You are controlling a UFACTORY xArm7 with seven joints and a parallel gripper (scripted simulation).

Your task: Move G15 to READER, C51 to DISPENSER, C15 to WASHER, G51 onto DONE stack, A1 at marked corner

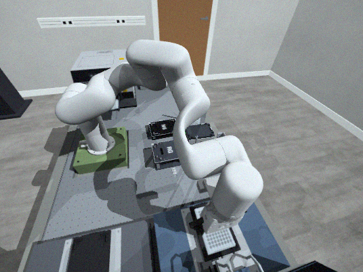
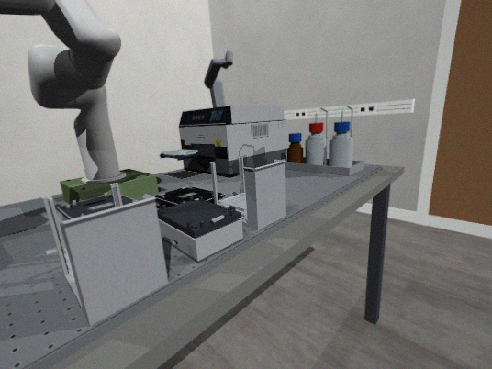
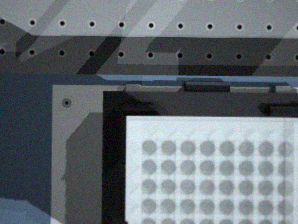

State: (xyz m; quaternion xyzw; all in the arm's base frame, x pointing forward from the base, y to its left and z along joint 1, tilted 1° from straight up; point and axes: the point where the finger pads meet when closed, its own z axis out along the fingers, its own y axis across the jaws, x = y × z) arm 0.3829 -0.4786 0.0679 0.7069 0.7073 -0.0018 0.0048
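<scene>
A white well plate (image 1: 218, 241) sits in a black nest on a blue-housed station (image 1: 169, 233) at the near edge of the deck. I cannot read its label or the station's name. In the wrist view the plate (image 3: 210, 170) fills the lower right, flat inside the black frame. My gripper (image 1: 217, 230) is above the plate, not yet down on it; the wrist hides most of the fingers. The reader (image 2: 229, 138) stands at the far end with no plate on its tray (image 2: 179, 156).
Nests N6 (image 1: 163, 130) and RG (image 1: 166, 152) lie mid-deck, with another black nest (image 1: 200, 131) beside them. Two tall white racks (image 2: 115, 248) (image 2: 263, 193) and a white box with a black top (image 2: 199, 225) stand along the table edge. Bottles (image 2: 328, 144) stand at the far end.
</scene>
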